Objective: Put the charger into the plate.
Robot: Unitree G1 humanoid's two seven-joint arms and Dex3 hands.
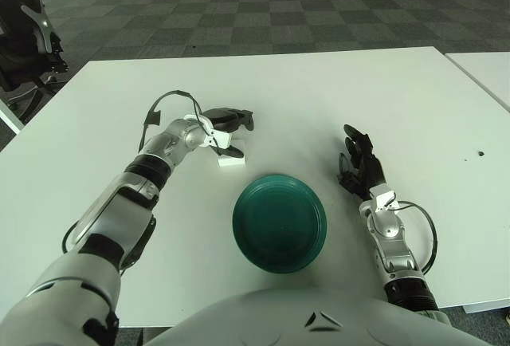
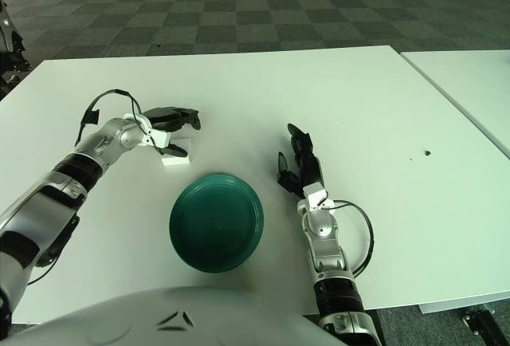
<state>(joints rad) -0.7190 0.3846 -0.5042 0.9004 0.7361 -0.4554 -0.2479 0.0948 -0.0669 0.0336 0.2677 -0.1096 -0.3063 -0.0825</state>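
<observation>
One green plate (image 1: 279, 220) sits nearest. To its right the right hand (image 1: 360, 166) shows, fingers loose and empty. Beyond it, one white charger (image 1: 231, 159) lies on the table (image 1: 382, 91), the left hand (image 1: 225, 127) straddling it, fingers parted. Closing off-centre could knock it away.

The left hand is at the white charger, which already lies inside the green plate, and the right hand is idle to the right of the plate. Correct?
Not quite. The charger is not in the plate; the left eye view shows it on the table just beyond the plate's far-left rim. The left hand is at it, and the right hand is idle to the plate's right.
</observation>
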